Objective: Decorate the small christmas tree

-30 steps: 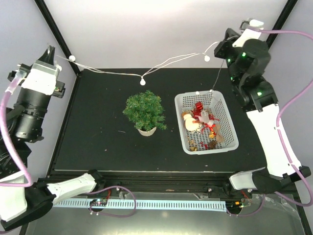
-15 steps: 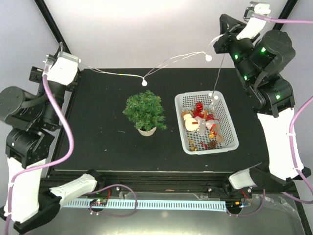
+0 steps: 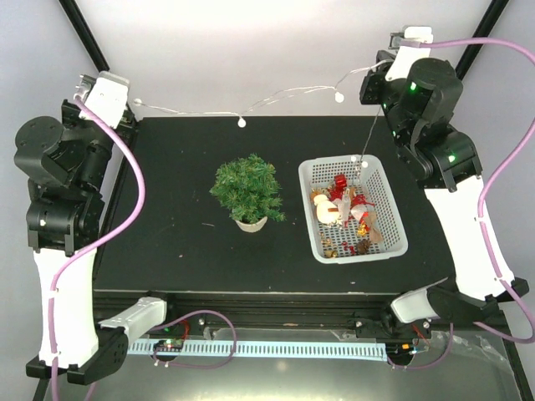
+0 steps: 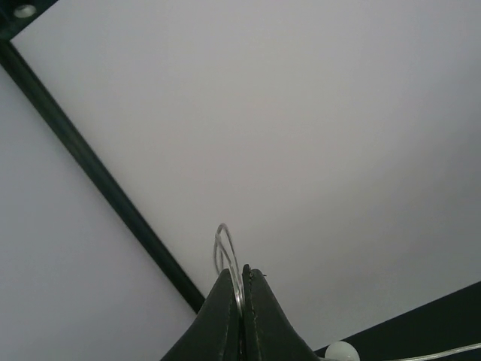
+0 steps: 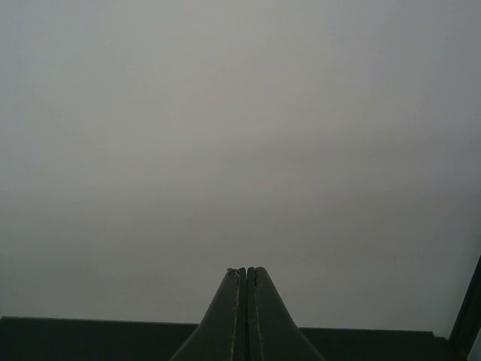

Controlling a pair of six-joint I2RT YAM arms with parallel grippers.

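Note:
The small christmas tree (image 3: 247,189) stands upright in its whitish pot (image 3: 251,223) at the middle of the black table, bare of ornaments. A thin wire light string (image 3: 242,123) with small white bulbs hangs in the air behind the tree, stretched between both grippers. My left gripper (image 3: 127,104) is raised at the back left and shut on a loop of the wire (image 4: 225,252); a bulb (image 4: 342,351) shows beside it. My right gripper (image 3: 368,77) is raised at the back right, jaws (image 5: 246,269) shut. The string ends there in the top view, though no wire shows in the right wrist view.
A white perforated basket (image 3: 391,219) of red, gold and white ornaments sits right of the tree. One strand of the string (image 3: 368,134) drops from the right gripper into the basket. Black frame posts (image 3: 88,38) rise at both back corners.
The left arm has swung round with its end of the string. The string has risen and pulled straighter behind the tree. The right gripper shifted slightly left.

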